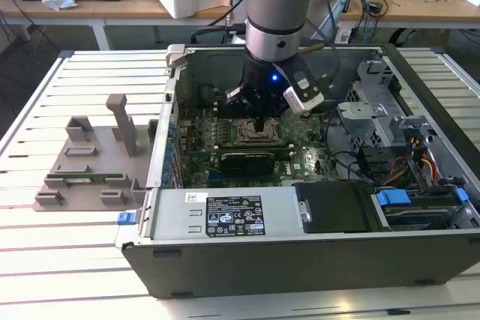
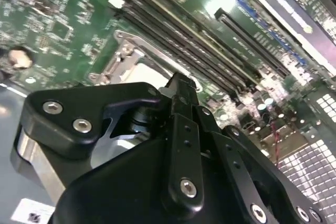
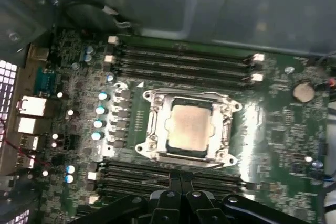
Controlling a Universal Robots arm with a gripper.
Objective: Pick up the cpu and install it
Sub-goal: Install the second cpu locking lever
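The cpu (image 3: 189, 126), a pale silver square, lies flat inside the metal socket frame (image 3: 152, 129) on the green motherboard. The second wrist view shows a pale corner of the cpu (image 2: 143, 74) just past the fingertips. My gripper (image 3: 181, 178) hangs over the socket's edge, its two black fingers pressed together with nothing between them. In the exterior view my gripper (image 1: 259, 120) stands low inside the open computer case, directly above the socket (image 1: 257, 134). The second wrist view has my gripper (image 2: 180, 83) pointing down at the board.
Rows of black memory slots (image 3: 184, 59) run along both sides of the socket. A black graphics card (image 1: 247, 159) lies in front of it. Drive cages and cables (image 1: 405, 148) fill the case's right side. A grey parts holder (image 1: 90, 162) sits on the slatted table at the exterior view's left.
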